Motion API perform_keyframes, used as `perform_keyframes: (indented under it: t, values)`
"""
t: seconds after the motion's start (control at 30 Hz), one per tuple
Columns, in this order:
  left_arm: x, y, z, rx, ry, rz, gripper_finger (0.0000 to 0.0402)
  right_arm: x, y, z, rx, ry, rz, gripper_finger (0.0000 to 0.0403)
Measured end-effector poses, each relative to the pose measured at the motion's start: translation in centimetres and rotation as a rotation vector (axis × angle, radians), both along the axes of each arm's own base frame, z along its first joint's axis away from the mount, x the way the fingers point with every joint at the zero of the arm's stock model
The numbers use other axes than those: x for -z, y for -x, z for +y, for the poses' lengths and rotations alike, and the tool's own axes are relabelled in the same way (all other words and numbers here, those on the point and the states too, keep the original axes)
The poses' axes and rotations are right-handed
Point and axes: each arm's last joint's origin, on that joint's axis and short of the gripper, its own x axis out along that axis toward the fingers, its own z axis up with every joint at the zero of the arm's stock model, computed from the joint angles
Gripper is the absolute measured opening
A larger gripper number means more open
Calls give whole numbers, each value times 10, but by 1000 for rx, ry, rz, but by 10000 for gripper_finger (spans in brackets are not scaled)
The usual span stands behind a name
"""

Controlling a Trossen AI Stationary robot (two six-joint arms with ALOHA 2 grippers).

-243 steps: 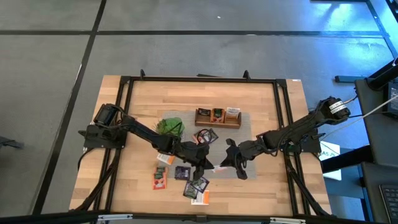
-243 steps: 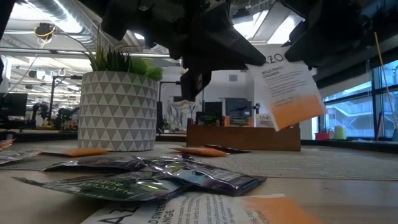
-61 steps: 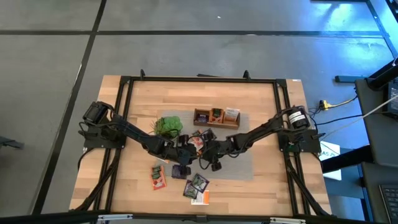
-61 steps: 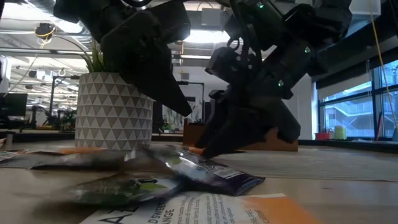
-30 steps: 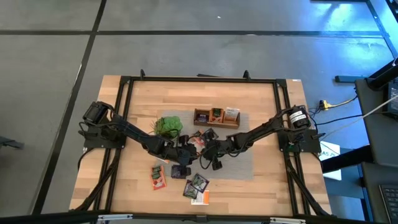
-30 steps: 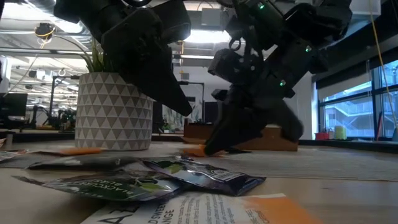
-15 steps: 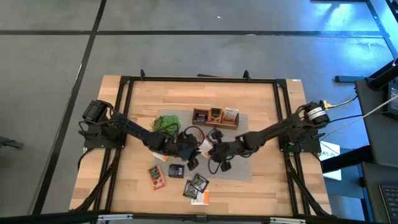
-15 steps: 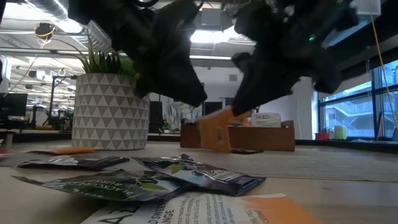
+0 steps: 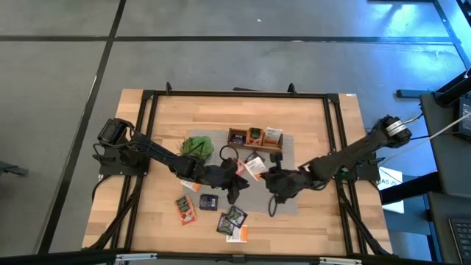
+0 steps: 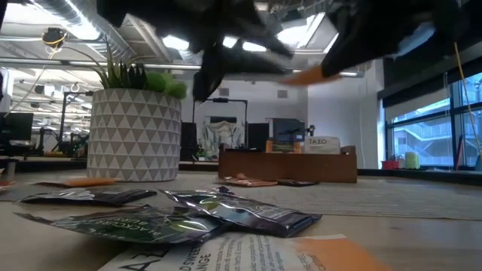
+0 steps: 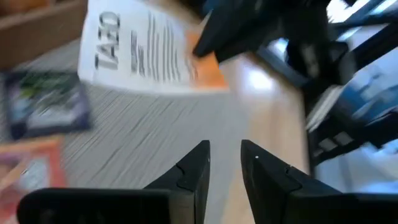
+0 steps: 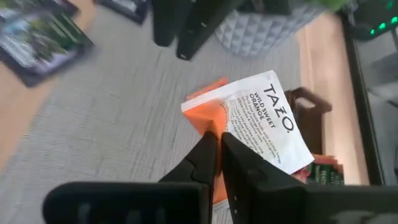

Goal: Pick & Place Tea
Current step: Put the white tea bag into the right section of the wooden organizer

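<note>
Grey floor (image 9: pixel 66 110) lying around wooden table (image 9: pixel 176 110), dark seam lines crossing it. Behind table, open office stretching back: ceiling lights (image 10: pixel 175 43) glowing, exposed ducts (image 10: pixel 68 19) running overhead. Large window (image 10: pixel 422 128) showing blue daylight right of table. Monitors (image 10: pixel 16 126) sitting far left of table.

I lifted the right gripper (image 12: pixel 216 144) off the grey mat (image 9: pixel 288 158), pinched shut on a white-and-orange Tazo sachet (image 9: pixel 255 166), which had lain low near the wooden box (image 9: pixel 256 138) two seconds earlier. The right arm swung outward, its shoulder moving away from the box. The left gripper (image 11: pixel 224 155), fingers slightly parted and empty, rose too and shifted a little toward the box. Eight seconds back, the right gripper had held a similar sachet farther from the box.
</note>
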Motion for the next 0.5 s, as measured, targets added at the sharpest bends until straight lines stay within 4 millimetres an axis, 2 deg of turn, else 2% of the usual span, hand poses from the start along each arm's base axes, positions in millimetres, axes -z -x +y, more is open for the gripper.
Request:
perform_keyframes:
  t: [0.3,0.5]
  values:
    - [-25,-8,2,-11,75,-262,88,-33,29,15,-74,-48,-109,28]
    - [-28,-9,2,-20,126,-294,88,-42,42,27,-118,-84,-140,28]
